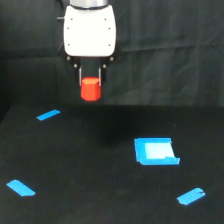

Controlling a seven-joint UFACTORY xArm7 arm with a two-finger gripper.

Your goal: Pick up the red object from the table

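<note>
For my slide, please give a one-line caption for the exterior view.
The xArm6 gripper holds the red object in its jaws, lifted above the black table with its blue-taped white patch.

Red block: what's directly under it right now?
Nothing touches the red block; the gripper holds it in the air. Below lies bare black table. The block's underside is hidden.

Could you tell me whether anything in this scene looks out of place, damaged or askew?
Nothing stands out. The red object hangs upright in the gripper, clear of the table; the blue-taped white patch and tape strips lie flat.
</note>
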